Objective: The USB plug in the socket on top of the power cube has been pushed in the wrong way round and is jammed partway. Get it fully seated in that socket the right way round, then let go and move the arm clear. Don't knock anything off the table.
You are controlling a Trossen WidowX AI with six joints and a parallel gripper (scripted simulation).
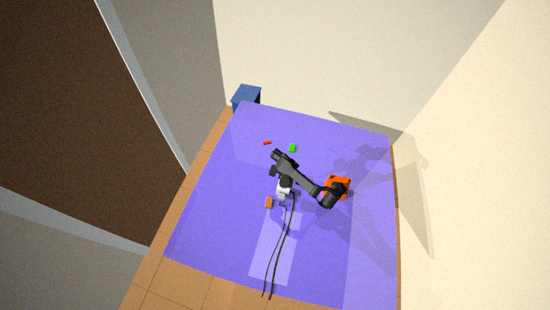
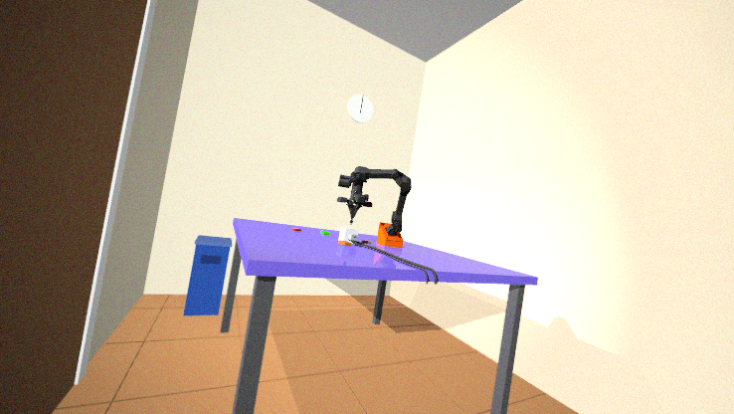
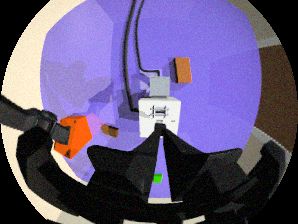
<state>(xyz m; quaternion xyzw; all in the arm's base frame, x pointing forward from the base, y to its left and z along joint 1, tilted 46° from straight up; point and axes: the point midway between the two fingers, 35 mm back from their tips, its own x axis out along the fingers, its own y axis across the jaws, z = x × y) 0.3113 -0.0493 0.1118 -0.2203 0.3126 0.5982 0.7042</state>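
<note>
The white power cube [image 1: 281, 189] [image 2: 347, 235] [image 3: 160, 111] stands mid-table with its socket facing up. My gripper [image 1: 283, 197] [image 2: 351, 219] [image 3: 161, 133] points straight down above the cube's top. It is shut on the USB plug, which is small and mostly hidden between the fingertips. In the exterior view the fingertips hang a little above the cube. Two black cables [image 1: 278, 250] [image 2: 406, 261] [image 3: 128, 36] run from the cube to the table's front edge. A grey connector [image 3: 160, 86] sits on the cube's side.
An orange-brown block [image 1: 268, 202] [image 3: 182, 70] lies close beside the cube. A small brown piece [image 3: 109, 131] lies on its other side. A red block [image 1: 267, 142] and a green block [image 1: 292, 147] [image 3: 157, 177] lie farther back. The arm's orange base [image 1: 338, 179] [image 2: 389, 239] stands right. A blue bin [image 2: 207, 275] stands off the table.
</note>
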